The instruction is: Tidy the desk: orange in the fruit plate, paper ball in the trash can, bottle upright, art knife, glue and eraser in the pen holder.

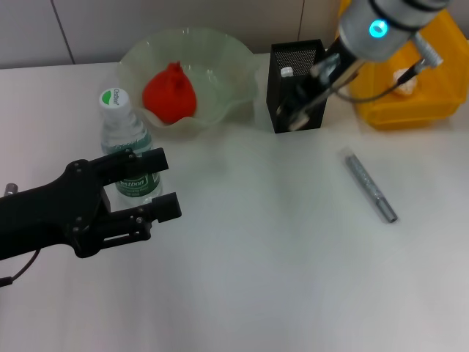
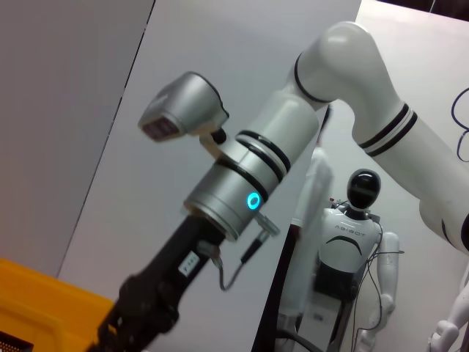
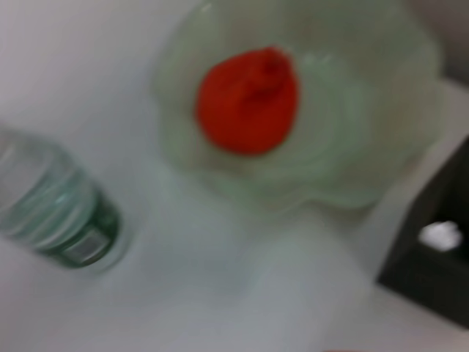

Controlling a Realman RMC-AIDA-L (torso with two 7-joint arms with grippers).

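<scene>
The orange lies in the pale green fruit plate, and the right wrist view shows this orange and plate too. The bottle stands upright, its lower part behind the open fingers of my left gripper. My right gripper hangs at the front of the black mesh pen holder, fingers partly closed, most likely on something. A white-topped thing stands inside the holder. The grey art knife lies on the desk. The paper ball sits in the yellow trash can. The eraser is out of view.
The white desk stretches toward me in front of the objects. The trash can stands right beside the pen holder at the back right. In the left wrist view my right arm rises above a corner of the trash can.
</scene>
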